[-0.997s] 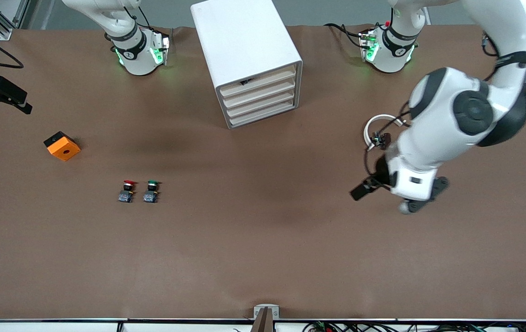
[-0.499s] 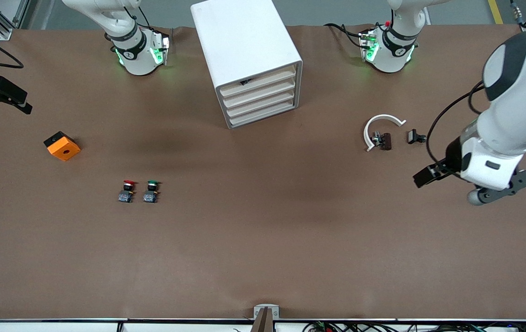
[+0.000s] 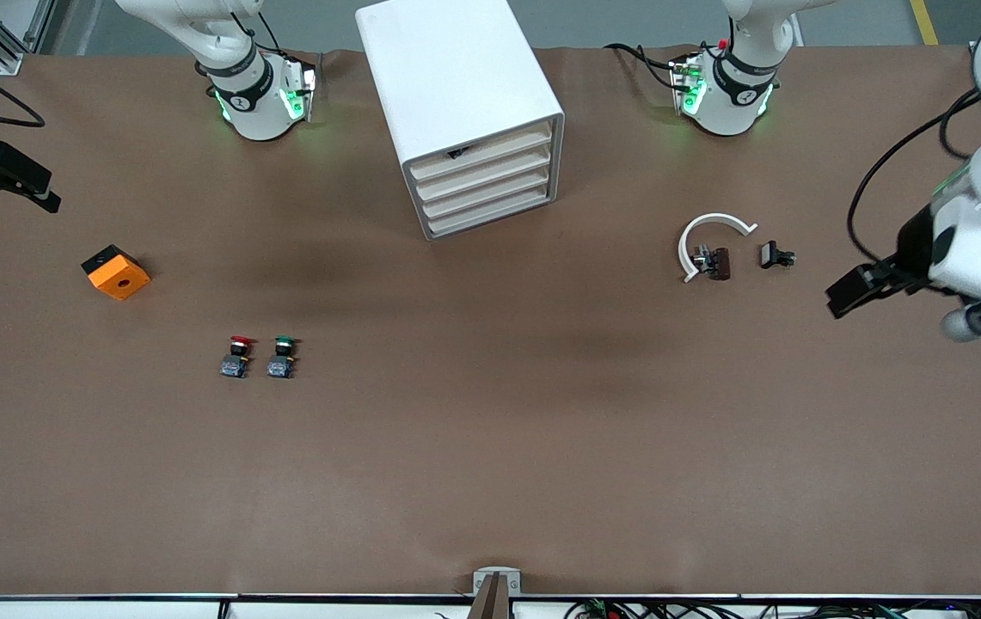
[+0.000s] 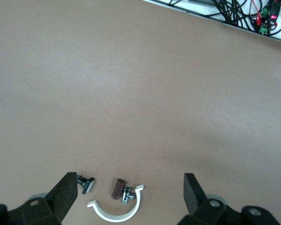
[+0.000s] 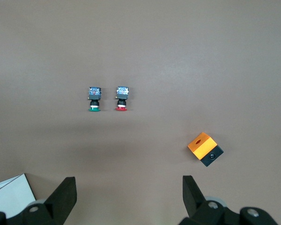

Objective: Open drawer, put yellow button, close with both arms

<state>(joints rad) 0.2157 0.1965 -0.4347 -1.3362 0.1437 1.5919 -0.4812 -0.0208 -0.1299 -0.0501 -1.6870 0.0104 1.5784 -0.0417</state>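
Brown tabletop (image 3: 490, 447), white cabinet (image 3: 456, 77) midway between arm bases; all four drawers shut, top drawer (image 3: 480, 155) included. Yellow button nowhere visible. Red-capped button (image 3: 236, 356) and green-capped button (image 3: 282, 356) side by side, orange block (image 3: 115, 272) toward right arm's end. White curved clip (image 3: 708, 241) and small black part (image 3: 774, 255) near left gripper (image 4: 130, 197), jaws wide, empty. Right gripper (image 5: 129, 194) likewise spread, empty, high over buttons.

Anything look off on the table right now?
No yellow button shows: only the red-capped button and green-capped button, side by side. The cabinet stands askew to the table edge, all four drawers shut.
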